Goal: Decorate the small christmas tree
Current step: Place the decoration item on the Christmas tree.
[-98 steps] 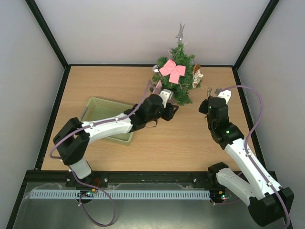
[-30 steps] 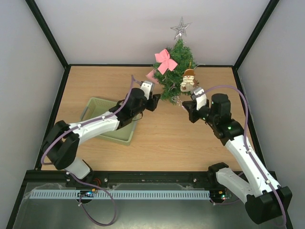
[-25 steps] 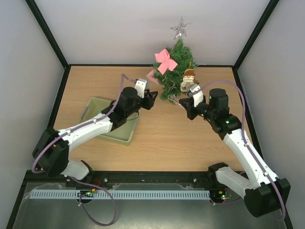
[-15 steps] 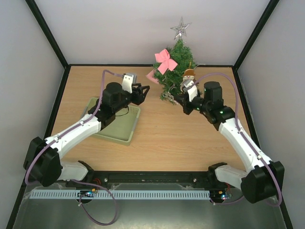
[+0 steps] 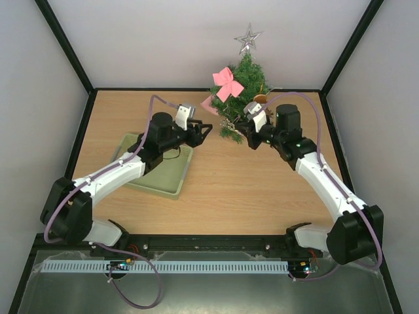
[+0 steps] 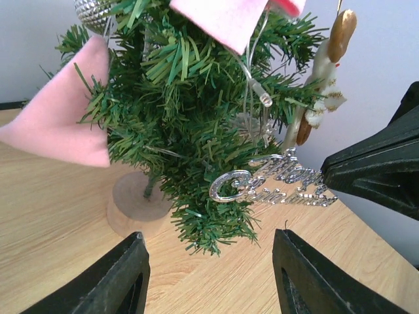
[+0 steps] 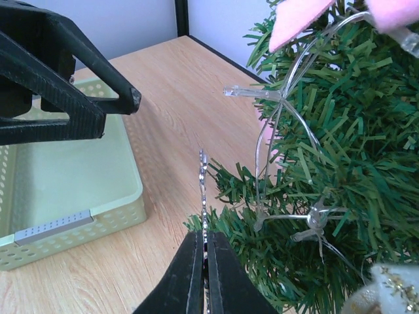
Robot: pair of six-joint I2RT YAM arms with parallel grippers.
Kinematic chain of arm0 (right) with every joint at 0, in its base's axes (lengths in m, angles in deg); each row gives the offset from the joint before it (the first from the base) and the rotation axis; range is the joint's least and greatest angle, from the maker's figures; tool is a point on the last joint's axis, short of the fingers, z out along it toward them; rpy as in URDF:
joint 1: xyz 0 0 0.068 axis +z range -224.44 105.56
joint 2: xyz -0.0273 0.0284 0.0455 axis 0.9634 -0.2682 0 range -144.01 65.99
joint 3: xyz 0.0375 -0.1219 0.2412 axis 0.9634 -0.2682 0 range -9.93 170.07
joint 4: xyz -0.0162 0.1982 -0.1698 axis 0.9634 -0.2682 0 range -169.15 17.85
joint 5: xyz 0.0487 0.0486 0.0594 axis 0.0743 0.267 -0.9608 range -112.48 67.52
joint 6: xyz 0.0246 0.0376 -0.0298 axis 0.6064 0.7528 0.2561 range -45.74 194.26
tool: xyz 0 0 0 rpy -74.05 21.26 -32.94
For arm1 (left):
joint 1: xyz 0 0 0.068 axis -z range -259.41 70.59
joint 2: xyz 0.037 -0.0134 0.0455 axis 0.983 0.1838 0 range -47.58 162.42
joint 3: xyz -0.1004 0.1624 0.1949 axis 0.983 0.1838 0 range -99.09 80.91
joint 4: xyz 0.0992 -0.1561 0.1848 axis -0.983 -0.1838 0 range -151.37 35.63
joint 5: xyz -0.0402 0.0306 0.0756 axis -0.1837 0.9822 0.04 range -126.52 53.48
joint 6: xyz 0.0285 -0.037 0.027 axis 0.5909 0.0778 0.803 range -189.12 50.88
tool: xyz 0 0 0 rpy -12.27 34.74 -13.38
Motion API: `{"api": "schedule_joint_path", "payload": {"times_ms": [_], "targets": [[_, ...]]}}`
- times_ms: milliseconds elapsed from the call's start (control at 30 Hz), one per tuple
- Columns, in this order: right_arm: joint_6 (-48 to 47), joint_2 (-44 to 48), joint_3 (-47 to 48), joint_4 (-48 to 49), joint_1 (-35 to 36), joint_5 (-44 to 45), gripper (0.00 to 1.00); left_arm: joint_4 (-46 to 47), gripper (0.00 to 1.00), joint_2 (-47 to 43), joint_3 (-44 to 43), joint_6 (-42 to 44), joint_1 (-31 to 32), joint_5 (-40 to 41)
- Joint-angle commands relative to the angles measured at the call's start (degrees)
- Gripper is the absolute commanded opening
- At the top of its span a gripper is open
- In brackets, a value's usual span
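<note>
From above, my right hand [image 5: 239, 125] hid the base of the small christmas tree [image 5: 245, 75]; at my right wrist view's centre the silver ornament [image 7: 203, 190] it pinched showed only edge-on.

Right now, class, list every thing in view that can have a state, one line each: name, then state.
tree: upright, decorated.
star: on the treetop.
bow: hung on the tree.
silver ornament: at the low branches, gripped at one end.
basket: upright; the part that shows is empty.
left gripper: open, empty.
right gripper: shut on the silver ornament.
</note>
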Motion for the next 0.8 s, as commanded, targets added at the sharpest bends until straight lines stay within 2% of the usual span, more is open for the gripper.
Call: {"api": "schedule_joint_path", "payload": {"times_ms": [0,267,400,767], "targets": [[-2.5,-1.7,2.0,2.2,0.0,-1.4,0.02,2.2,0.53,1.3,-1.1,-0.2,-0.6,-1.9],[-8.2,-5.4,4.4,1.3,0.0,-1.4,0.02,3.5,0.52,5.3,-3.1,-0.5,-1.2,-3.9],[-8.4,-6.2,4.9,0.8,0.0,1.8,0.02,2.9,0.51,7.1,-5.1,-0.7,-1.3,-5.4],[-6.1,-6.8,4.6,2.3,0.0,2.9,0.02,3.2,0.48,9.8,-7.0,-0.4,-1.4,-4.2]]}}
